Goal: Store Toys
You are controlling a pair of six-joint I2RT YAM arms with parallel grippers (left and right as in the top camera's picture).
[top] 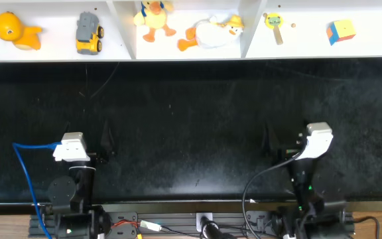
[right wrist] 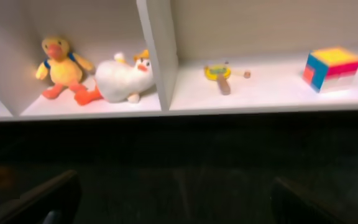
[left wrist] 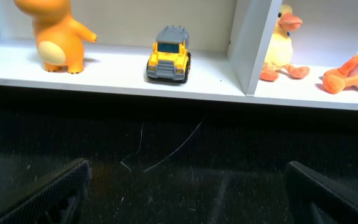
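All six toys sit in the white shelf (top: 310,52) along the far edge of the black mat (top: 191,113), well apart from both grippers. The orange figure (left wrist: 55,31) and yellow truck (left wrist: 169,55) share the left compartment. The yellow duck (right wrist: 58,65) and white duck (right wrist: 126,79) fill the middle one. The small rattle (right wrist: 219,74) and coloured cube (right wrist: 331,68) lie in the right one. The left gripper (left wrist: 188,183) and right gripper (right wrist: 176,196) hang well above the mat near their bases, jaws spread wide and holding nothing.
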